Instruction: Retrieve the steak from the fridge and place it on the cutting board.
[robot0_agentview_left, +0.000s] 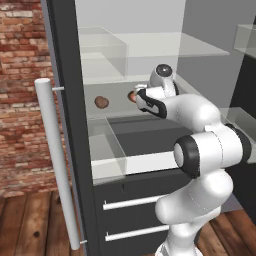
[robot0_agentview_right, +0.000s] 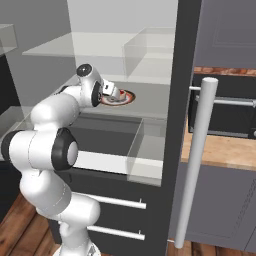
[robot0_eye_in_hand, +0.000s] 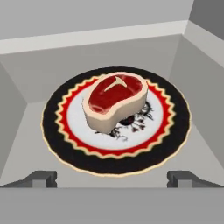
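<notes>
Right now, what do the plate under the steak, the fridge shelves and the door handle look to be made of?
The plate looks like glazed ceramic: white centre, red zigzag ring, black rim, though no gloss shows. The steak on it reads as raw meat, red with a pale fat edge. The fridge shelves look like clear glass or plastic, being see-through. The door handle looks like matte light-grey metal, possibly painted.

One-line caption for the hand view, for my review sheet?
End effector, fingers apart, hovers before the steak on a round plate inside the fridge.
</notes>
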